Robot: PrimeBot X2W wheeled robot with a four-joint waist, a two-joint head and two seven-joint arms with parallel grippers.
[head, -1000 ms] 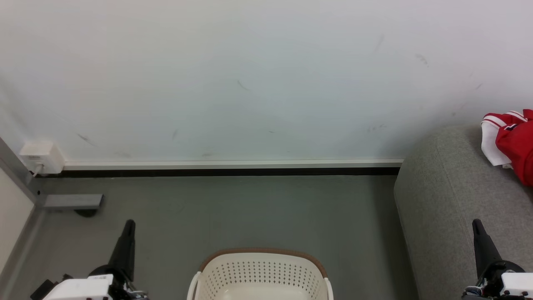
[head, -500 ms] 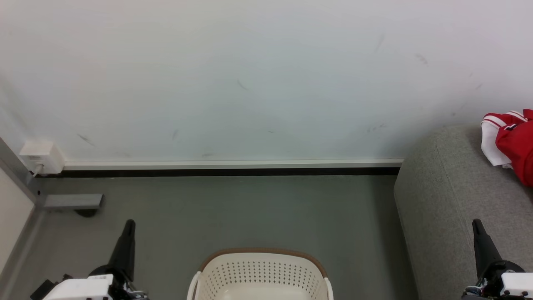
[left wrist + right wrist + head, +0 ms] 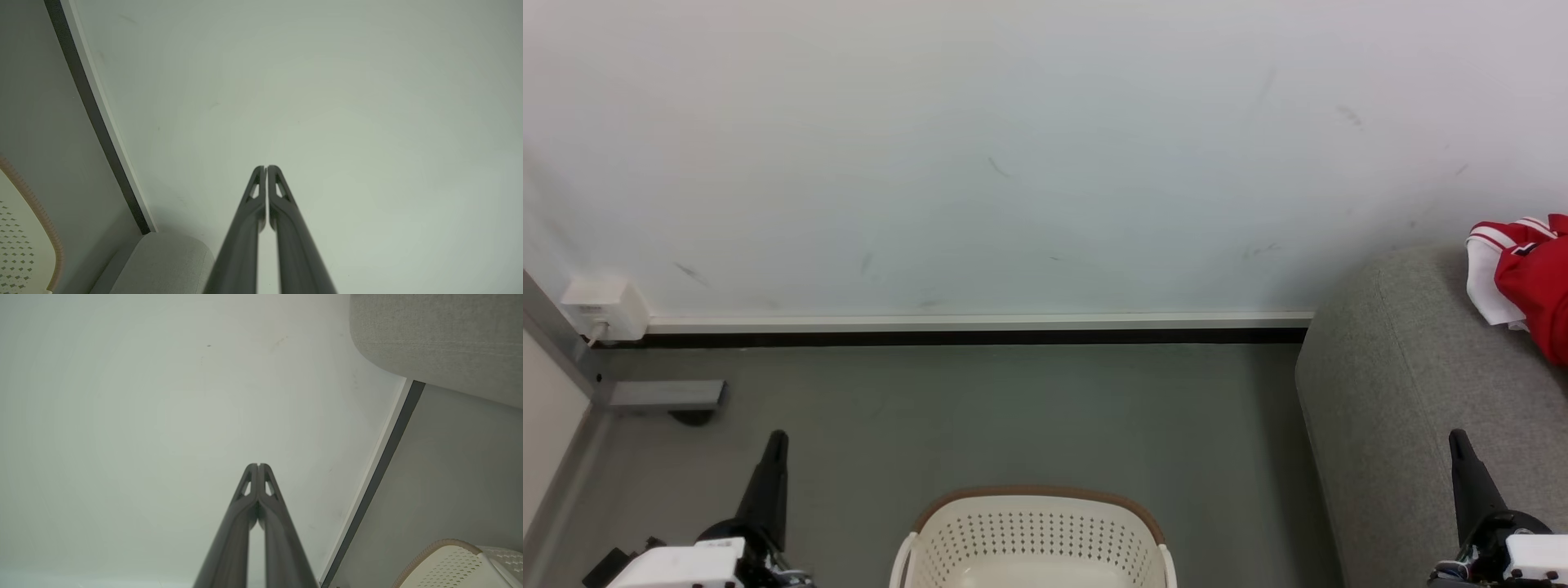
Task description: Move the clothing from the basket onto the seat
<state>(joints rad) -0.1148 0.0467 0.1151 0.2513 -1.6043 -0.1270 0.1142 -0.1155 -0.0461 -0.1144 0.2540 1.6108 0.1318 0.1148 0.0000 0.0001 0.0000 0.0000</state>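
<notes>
The cream basket [image 3: 1033,531] with its brown rim stands on the grey floor at the bottom middle of the head view; the part of its inside that shows holds nothing. Red and white clothing [image 3: 1523,278] lies on the grey seat [image 3: 1405,384] at the right edge. My left gripper [image 3: 778,439] points up at the lower left, shut and holding nothing, left of the basket. Over the seat's front part at the lower right, my right gripper [image 3: 1456,438] is shut and bare too. In the wrist views both pairs of fingers [image 3: 266,168] [image 3: 258,465] meet at the tips before the white wall.
A white wall with a dark skirting strip [image 3: 972,336] runs across behind the floor. A white socket box [image 3: 603,309] and a grey metal foot [image 3: 666,395] sit at the far left. Bare grey floor lies between the basket and the wall.
</notes>
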